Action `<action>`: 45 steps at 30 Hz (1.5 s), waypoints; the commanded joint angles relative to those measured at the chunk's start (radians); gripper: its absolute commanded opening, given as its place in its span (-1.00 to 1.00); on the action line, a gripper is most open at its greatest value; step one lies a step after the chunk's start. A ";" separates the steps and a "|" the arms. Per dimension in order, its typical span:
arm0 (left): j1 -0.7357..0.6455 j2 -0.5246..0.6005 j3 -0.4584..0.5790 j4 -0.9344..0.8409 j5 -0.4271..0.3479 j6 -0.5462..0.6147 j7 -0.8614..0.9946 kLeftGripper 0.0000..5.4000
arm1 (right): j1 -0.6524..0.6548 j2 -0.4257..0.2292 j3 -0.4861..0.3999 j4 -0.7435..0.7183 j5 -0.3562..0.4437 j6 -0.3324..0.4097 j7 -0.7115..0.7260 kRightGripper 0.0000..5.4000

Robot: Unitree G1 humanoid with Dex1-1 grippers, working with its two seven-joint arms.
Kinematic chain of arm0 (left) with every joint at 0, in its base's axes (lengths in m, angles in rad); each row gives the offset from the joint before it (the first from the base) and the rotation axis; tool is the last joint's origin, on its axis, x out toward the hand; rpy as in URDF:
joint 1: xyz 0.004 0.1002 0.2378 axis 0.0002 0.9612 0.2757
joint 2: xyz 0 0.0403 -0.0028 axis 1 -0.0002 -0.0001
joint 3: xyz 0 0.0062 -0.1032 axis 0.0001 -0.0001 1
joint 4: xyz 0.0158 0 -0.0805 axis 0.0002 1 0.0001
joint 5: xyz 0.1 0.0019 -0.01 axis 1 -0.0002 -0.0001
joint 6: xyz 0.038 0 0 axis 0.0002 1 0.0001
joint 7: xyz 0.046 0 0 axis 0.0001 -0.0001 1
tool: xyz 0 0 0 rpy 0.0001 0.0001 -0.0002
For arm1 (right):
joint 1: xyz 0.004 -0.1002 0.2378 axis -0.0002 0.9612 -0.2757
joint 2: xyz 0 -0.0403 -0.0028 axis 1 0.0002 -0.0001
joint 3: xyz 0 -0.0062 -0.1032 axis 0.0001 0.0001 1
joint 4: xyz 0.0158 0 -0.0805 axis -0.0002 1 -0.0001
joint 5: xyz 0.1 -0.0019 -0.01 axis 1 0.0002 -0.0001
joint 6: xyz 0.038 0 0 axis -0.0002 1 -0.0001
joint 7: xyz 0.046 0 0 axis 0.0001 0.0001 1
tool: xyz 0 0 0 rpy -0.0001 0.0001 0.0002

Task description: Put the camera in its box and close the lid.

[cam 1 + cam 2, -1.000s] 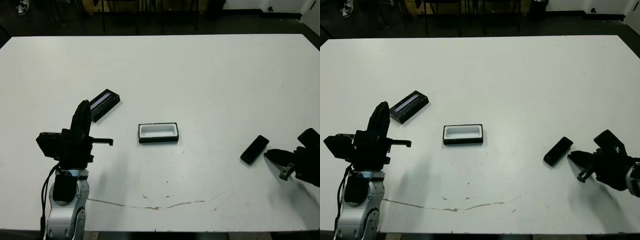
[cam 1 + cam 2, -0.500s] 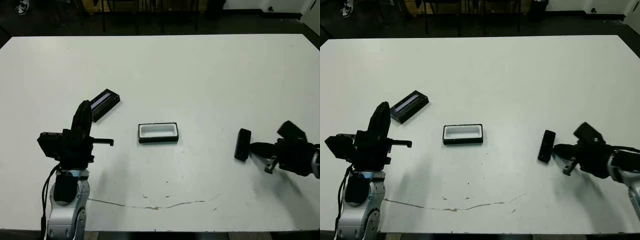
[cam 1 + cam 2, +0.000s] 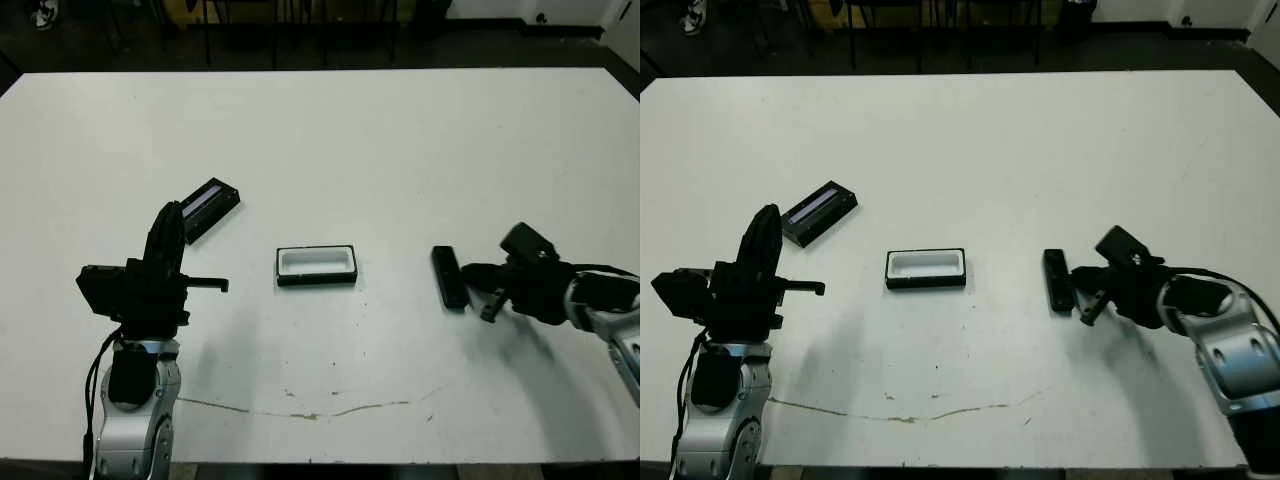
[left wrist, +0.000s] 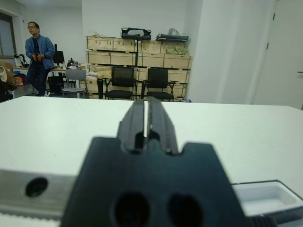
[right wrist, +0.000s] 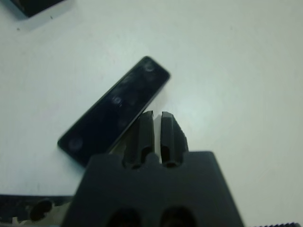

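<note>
Nothing is packed yet: your small black bar-shaped camera [image 3: 449,277] lies on the white table [image 3: 400,150], at three o'clock from the empty white-lined black box [image 3: 317,266]. Right gripper [image 5: 156,119], fingers together, touches it. Striped black lid [image 3: 206,208] waits at ten o'clock.

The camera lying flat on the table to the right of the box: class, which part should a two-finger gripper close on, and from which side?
Probably the middle of the camera, fingers across its narrow width, coming from above. It lies flat on the table, long and thin with rounded ends, so the long straight sides give the surest hold. The right gripper, fingers together, sits beside it.
</note>
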 commanded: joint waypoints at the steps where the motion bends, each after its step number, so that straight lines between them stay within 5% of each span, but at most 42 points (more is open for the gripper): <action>1: 0.010 0.002 0.001 0.010 0.003 0.006 0.002 -1.00 | -0.020 0.036 0.030 0.071 -0.029 -0.022 -0.010 -1.00; 15: 0.009 -0.001 -0.004 0.014 0.005 0.006 0.005 -1.00 | -0.049 0.103 0.029 0.165 -0.061 -0.106 -0.042 -1.00; 23: 0.006 0.002 -0.003 0.021 0.010 -0.005 0.005 -1.00 | 0.020 0.163 -0.160 0.065 -0.007 -0.025 -0.239 -1.00; 31: 0.000 0.004 -0.003 0.020 -0.001 0.006 0.001 -1.00 | 0.109 0.248 -0.351 -0.268 0.167 0.137 -0.349 -1.00; 36: 0.000 0.007 -0.004 0.022 0.013 0.002 0.005 -1.00 | 0.184 0.264 -0.386 -0.486 0.279 0.206 -0.366 -1.00; 45: 0.006 0.006 -0.001 0.018 0.001 0.005 0.003 -1.00 | 0.315 0.260 -0.269 -0.655 0.186 0.169 -0.431 -1.00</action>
